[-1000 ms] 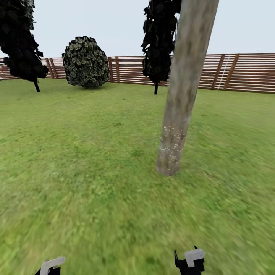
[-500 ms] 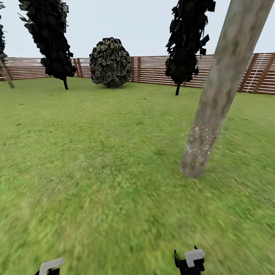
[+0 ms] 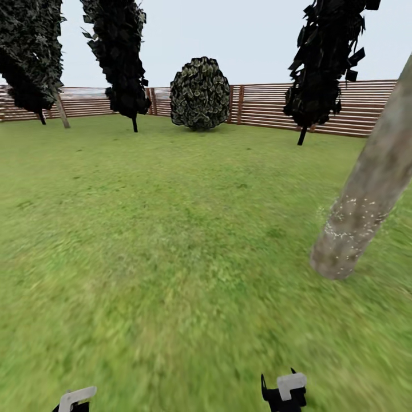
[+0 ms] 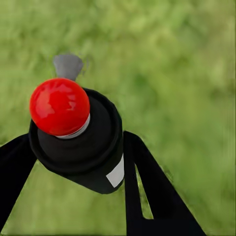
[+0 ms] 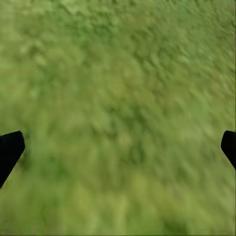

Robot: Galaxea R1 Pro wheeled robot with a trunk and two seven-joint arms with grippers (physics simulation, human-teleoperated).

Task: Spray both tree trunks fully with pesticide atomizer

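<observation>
Blurry lawn [image 3: 171, 240] everywhere, slatted wooden fence [image 3: 343, 109] far off. Mottled trunk [image 3: 366, 194] leans near right, white specks dusting its base. Left gripper [image 4: 73, 162] pinches the black sprayer [image 4: 83, 142], glossy red knob up. Right gripper [image 5: 118, 147] spread wide.

Green lawn [image 3: 171, 240] carries a speckled tree trunk [image 3: 366, 200].

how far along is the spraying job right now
Pickup looks done: the left gripper is shut on the pesticide atomizer, its red top showing. White specks of pesticide cover only the lower part of the near tree trunk; higher up the bark looks bare. So that trunk seems unfinished, and a second tree is left. The right gripper is open over the lawn.
</observation>
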